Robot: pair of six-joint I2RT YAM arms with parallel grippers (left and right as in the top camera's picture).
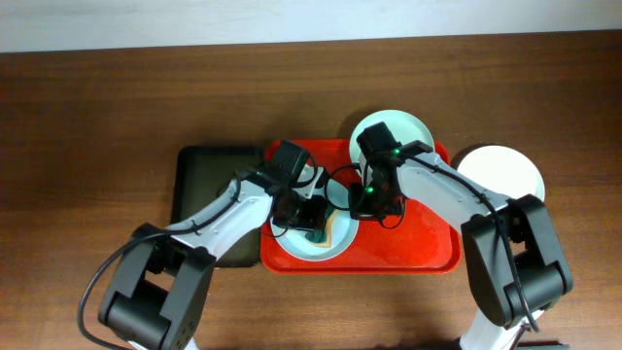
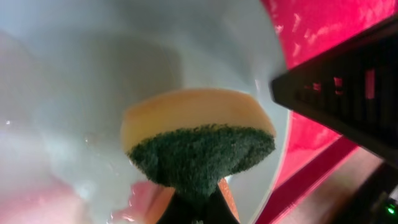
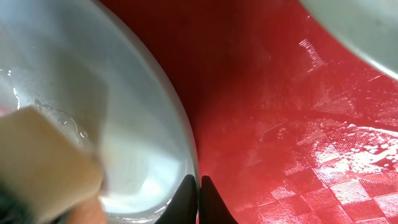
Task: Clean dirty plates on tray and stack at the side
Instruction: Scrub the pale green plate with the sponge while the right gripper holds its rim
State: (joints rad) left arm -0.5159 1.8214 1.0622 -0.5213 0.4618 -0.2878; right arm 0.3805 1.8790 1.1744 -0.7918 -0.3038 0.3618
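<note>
A pale plate [image 1: 309,248] [image 2: 93,74] [image 3: 93,81] lies on the front left of the red tray [image 1: 418,243] [image 3: 280,93]. My left gripper [image 1: 313,222] [image 2: 198,208] is shut on a yellow sponge [image 1: 321,231] [image 2: 199,137] with a green scouring side, pressed into that plate. A pinkish-red patch [image 2: 146,193] shows on the wet plate beside the sponge. My right gripper [image 1: 362,202] [image 3: 199,196] is shut on the plate's right rim. A mint plate [image 1: 403,128] [image 3: 360,31] overhangs the tray's back edge. A white plate [image 1: 505,170] rests on the table to the tray's right.
A dark green-black tray [image 1: 219,185] lies left of the red tray. The two arms nearly meet over the red tray's left half, and the right arm's black body [image 2: 348,87] sits close to the sponge. Brown tabletop [image 1: 97,117] surrounds both trays.
</note>
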